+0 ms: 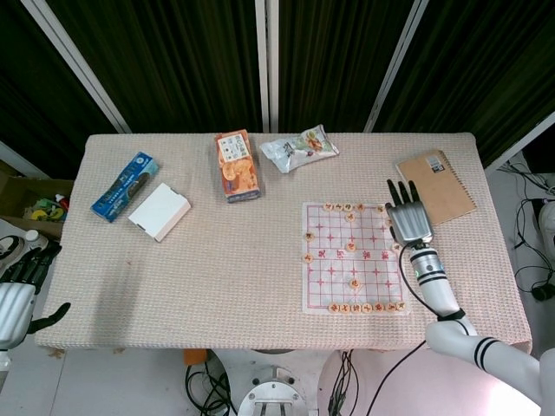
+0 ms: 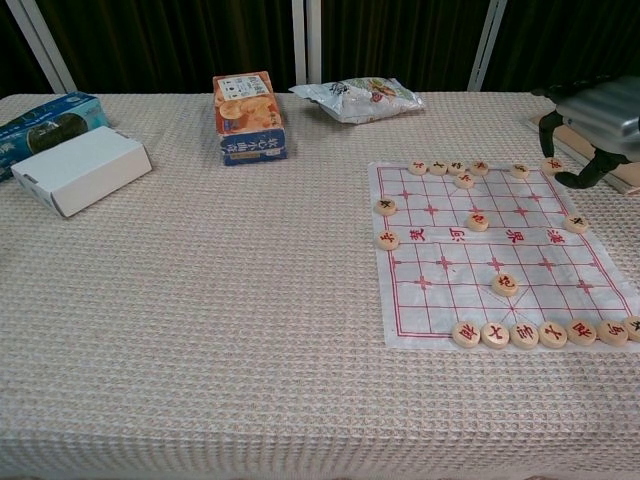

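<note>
Right hand: the right hand hangs over the far right corner of the white plastic chess sheet with red grid lines, fingers spread and curved downward; it holds a round wooden chess piece between thumb and fingers.
Nearest piece: a round pale wooden chess piece with a red character is held in the right hand's fingertips at the far right corner of the sheet.
Left hand: the left hand hangs off the table's left edge, well apart from everything, fingers loosely spread and holding nothing.
Risk, knocked pieces: the far row of wooden chess pieces lies close together; I judge that a sideways sweep of the spread fingers could push the neighbours off their crossings.
Risk, sheet shift: the sheet is thin and lies loose on the beige woven tablecloth of the table; a dragging fingertip would probably slide or wrinkle it and unsettle the near row of wooden chess pieces.
Risk, notebook: the brown spiral-bound notebook lies just beside the hand, so a drift to the right could nudge it.
Elsewhere: an orange biscuit box, a silver snack bag, a blue carton and a white flat box lie well apart.
</note>
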`<state>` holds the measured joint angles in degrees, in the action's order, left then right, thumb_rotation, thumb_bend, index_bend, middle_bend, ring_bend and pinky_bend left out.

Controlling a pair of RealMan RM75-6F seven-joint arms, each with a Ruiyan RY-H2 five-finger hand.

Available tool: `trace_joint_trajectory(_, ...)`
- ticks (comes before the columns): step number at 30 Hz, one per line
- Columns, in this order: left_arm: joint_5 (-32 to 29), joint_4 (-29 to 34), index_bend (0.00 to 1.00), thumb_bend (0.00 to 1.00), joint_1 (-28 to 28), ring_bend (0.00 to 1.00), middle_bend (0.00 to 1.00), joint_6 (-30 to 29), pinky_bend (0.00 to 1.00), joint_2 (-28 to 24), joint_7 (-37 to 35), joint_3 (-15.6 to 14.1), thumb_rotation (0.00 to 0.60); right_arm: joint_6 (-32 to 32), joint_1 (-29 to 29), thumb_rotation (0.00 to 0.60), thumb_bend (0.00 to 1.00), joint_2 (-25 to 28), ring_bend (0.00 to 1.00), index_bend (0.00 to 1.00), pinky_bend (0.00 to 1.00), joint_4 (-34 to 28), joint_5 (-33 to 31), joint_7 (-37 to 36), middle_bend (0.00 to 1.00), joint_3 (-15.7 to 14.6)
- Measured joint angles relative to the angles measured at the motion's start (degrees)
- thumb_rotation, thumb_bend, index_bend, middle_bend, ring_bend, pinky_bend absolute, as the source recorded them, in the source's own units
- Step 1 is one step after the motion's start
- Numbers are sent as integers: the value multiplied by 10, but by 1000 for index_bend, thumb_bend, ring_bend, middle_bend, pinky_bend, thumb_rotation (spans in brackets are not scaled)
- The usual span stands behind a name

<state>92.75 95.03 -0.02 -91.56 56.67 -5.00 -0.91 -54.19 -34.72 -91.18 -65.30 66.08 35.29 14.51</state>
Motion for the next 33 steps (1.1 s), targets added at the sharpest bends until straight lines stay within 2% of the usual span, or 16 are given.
trace_joint_trajectory(7,0,0,81,206,-1,91,126,-1,224,-2,-2,1,600,46,-41,600,319,-40,0,632,0,81,-52,2,8,18)
trace_joint_trajectory(16,-2,-1,82,206,1,91,126,-4,224,-3,-5,3,600,74,-71,600,319,-77,0,631,0,156,-75,-24,4,21)
trace_joint_trajectory(29,0,0,82,205,4,91,126,-10,224,-4,-5,3,600,68,-87,600,319,-99,0,588,0,192,-60,-56,6,8)
trace_joint_trajectory(33,-1,0,82,205,4,91,126,-10,224,-4,-6,4,600,70,-88,600,319,-98,0,528,0,191,-62,-57,5,6)
